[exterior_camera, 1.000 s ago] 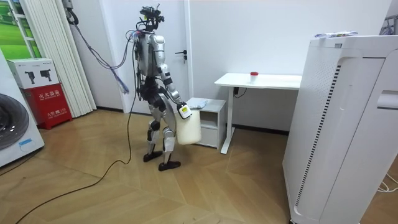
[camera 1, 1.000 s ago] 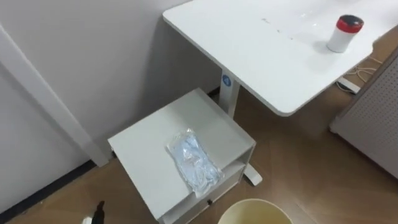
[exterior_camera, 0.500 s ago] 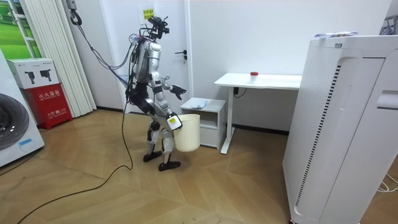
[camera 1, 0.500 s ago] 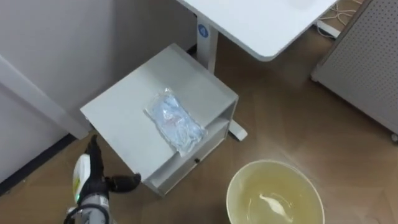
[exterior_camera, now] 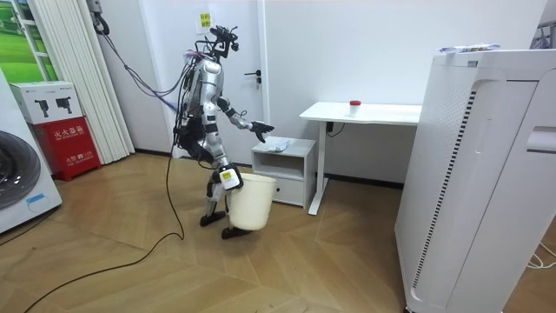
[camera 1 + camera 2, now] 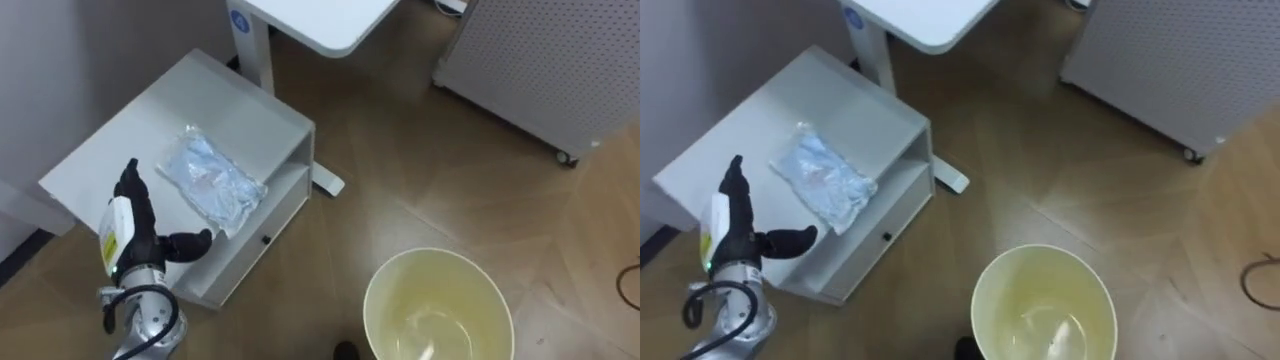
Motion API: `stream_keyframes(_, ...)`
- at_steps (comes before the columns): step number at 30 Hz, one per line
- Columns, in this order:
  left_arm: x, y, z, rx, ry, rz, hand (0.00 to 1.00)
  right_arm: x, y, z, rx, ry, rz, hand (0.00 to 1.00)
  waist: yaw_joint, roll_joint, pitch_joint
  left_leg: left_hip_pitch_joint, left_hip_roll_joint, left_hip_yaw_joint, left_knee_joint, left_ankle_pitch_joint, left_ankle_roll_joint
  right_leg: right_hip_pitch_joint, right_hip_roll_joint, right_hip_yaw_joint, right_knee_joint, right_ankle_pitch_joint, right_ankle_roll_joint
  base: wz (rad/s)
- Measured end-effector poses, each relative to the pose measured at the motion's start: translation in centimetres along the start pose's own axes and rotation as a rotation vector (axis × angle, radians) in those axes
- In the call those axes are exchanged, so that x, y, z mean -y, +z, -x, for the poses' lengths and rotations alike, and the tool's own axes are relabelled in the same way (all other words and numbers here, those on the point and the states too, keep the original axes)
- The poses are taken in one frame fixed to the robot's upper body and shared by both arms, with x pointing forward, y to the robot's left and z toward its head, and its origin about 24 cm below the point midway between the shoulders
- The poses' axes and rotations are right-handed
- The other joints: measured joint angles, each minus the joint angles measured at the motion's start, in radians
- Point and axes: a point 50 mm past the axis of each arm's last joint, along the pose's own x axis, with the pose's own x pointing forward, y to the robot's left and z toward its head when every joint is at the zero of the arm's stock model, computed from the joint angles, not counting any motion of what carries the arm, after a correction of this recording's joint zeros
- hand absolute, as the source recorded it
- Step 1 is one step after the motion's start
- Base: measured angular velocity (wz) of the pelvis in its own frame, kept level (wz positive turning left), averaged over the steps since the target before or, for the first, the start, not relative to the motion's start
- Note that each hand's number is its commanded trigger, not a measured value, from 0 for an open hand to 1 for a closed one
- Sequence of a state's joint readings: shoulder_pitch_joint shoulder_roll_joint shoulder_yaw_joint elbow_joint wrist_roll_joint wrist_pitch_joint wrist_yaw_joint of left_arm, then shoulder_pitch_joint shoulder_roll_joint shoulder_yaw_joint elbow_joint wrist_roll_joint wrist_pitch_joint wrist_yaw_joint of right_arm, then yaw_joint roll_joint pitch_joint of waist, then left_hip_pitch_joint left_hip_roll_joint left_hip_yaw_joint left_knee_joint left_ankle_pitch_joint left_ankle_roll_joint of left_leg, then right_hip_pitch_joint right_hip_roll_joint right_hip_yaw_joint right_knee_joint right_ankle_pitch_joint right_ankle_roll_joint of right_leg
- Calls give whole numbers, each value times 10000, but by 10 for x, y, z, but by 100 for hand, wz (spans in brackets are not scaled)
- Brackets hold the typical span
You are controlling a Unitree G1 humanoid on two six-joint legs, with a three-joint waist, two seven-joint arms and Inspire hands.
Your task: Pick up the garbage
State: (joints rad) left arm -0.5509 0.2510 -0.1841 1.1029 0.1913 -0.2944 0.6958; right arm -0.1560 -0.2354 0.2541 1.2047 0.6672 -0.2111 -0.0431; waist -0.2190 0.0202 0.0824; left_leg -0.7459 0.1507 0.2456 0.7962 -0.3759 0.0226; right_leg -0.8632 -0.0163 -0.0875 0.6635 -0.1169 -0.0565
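A white cabinet (image 6: 215,90) with an open shelf stood on the wood floor (image 6: 420,170), just beside the leg (image 6: 252,45) of a white table (image 6: 310,18). A white perforated unit (image 6: 560,60) stood near, across the floor. In the room view a small red-capped container (image 5: 354,106) sat on the table. A washing machine (image 5: 22,187) and a red box (image 5: 68,143) stood close together at that view's left.

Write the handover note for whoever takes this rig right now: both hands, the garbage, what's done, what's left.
Left robot hand: open, raised by the near edge of the small cabinet, beside the plastic bag lying on its top; the bag is not grasped.
Right robot hand: at the rim of the bin, held low in front of the robot.
Done: robot stands at the cabinet with the bin.
Left: grasp the bag, drop it in the bin.
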Motion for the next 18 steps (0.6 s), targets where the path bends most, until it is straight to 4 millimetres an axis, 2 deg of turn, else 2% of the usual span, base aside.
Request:
stream_keyframes(12,3,24,-10,1790,-297,-1541,0,4,-5,0,-576,-295,-379,100,-269,37,30,-530,31,-13,221,-37,8,-563,-1,77,200,-14,-31,0)
stream_keyframes(16,2,27,-12,2080,-350,-1966,0,5,-6,0,-668,-274,-419,100,-302,58,44,-552,28,-3,259,-44,0,-620,-9,78,303,-25,-51,0)
stream_keyframes(18,1,27,-13,2273,-405,-2348,0,5,-6,0,-673,-244,-423,100,-303,72,57,-634,116,4,403,-103,-16,-666,4,56,341,-37,-71,-4)
